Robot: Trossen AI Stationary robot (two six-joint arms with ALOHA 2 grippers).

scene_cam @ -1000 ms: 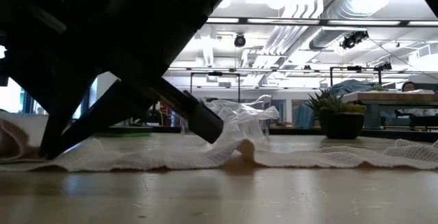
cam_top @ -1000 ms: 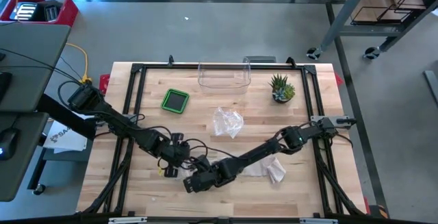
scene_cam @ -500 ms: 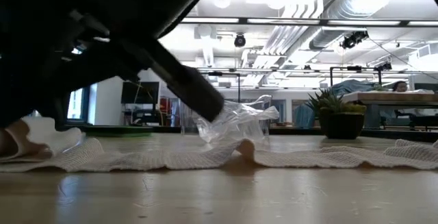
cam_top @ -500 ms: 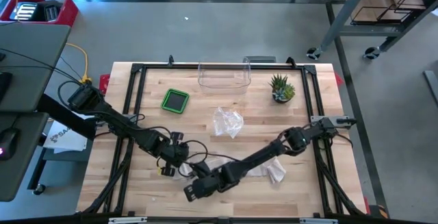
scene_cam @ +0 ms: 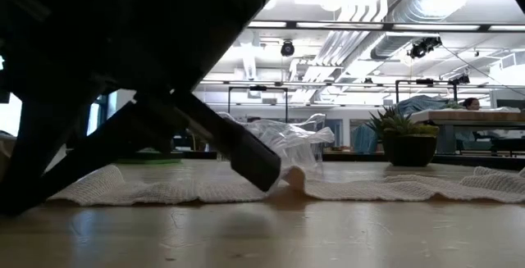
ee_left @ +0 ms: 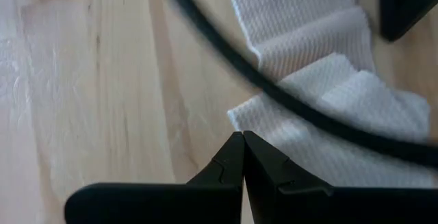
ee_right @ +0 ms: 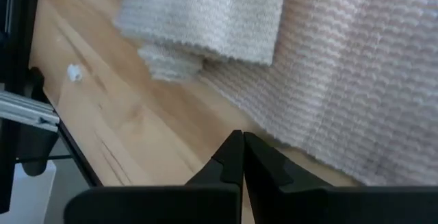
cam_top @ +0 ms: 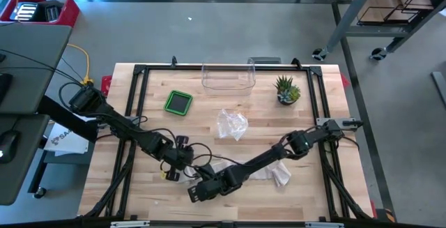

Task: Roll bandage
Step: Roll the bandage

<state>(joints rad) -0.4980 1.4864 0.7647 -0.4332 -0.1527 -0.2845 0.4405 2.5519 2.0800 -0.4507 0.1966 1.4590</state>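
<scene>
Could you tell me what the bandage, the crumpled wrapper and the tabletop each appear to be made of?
The bandage looks like white woven gauze, matte, with a visible open mesh texture. The crumpled wrapper seems to be thin clear plastic film: it is see-through and glints where it creases. The tabletop appears to be light wood with a smooth finish, showing grain lines and plank seams.

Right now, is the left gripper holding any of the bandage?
No, the left gripper is shut on nothing, its tips just short of the bandage.
</scene>
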